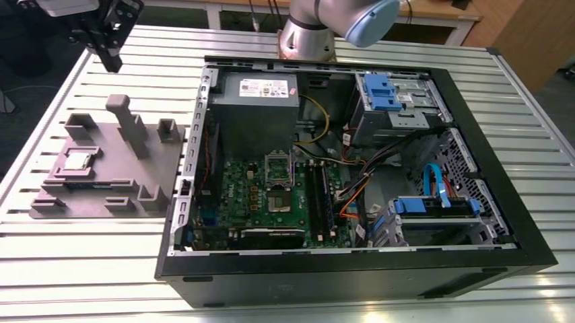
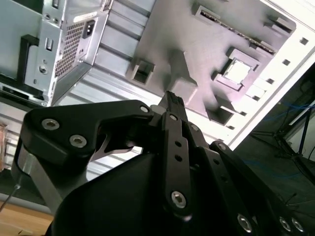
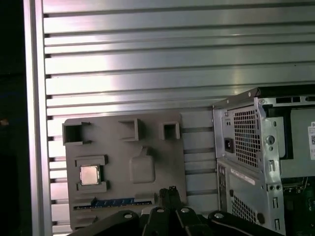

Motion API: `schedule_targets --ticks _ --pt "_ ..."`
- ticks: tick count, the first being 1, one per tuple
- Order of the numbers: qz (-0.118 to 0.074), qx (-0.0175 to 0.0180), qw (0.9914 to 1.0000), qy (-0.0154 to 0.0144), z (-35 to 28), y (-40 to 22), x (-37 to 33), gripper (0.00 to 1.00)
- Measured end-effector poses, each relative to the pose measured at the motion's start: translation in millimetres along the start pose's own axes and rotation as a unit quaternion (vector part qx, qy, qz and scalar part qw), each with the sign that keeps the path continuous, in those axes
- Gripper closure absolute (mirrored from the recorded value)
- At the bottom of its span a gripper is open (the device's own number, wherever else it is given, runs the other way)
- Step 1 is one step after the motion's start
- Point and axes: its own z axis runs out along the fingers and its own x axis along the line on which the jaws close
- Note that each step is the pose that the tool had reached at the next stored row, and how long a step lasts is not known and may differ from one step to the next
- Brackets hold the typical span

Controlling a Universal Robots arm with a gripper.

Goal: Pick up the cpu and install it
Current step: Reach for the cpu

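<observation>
Second wrist view puts the jaws right before us: their black fingertips (image 2: 172, 100) lie pressed together, narrow, with nothing held between them. In the exterior view we see the jaws hanging high over the far corner of the worktop, at the exterior view's left, well apart from everything they have to touch.

Beneath and beyond them lies a flat grey moulded holder plate (image 1: 121, 161) with raised blocks and one tall grey post (image 1: 120, 108). The small flat square cpu with a shiny silver-grey metal top (image 1: 79, 160) sits in a shallow square pocket of that plate, on the side away from the computer. Both wrist views show it too (image 2: 238, 70) (image 3: 89, 174). It lies level, its pale top catching the light, with low grey lips close against two of its edges.

We judge the step in hand to be the approach for the pick. To do it well, we would spread the jaws a little past the chip's width, centre them over it, and come straight down. We would also stay clear of the post and close on the two edges that the lips leave free. The chip is thin and smooth, so we expect a firm, level grip on its rim to matter most.

The plate rests on a slatted silver metal worktop (image 1: 81, 262). Just beside it stands an open black tower computer case (image 1: 359, 272) with a green motherboard (image 1: 256, 195) inside.
</observation>
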Motion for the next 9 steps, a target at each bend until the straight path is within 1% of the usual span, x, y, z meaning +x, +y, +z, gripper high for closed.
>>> schedule_targets --ticks 2,5,6,8,9 --pt "-0.001 0.0 1.0 0.0002 0.1 -1.6 1.9 0.9" --pt "-0.001 -0.0004 1.0 0.0004 0.1 -2.5 2.0 0.9" --pt "-0.003 -0.0003 0.99999 0.0015 0.2 -2.5 2.0 0.9" --pt "-0.01 -0.0002 0.99994 0.0049 1.1 -2.7 2.3 0.9" --pt "-0.015 -0.0003 0.99987 0.0057 2.4 -2.8 2.5 0.9"
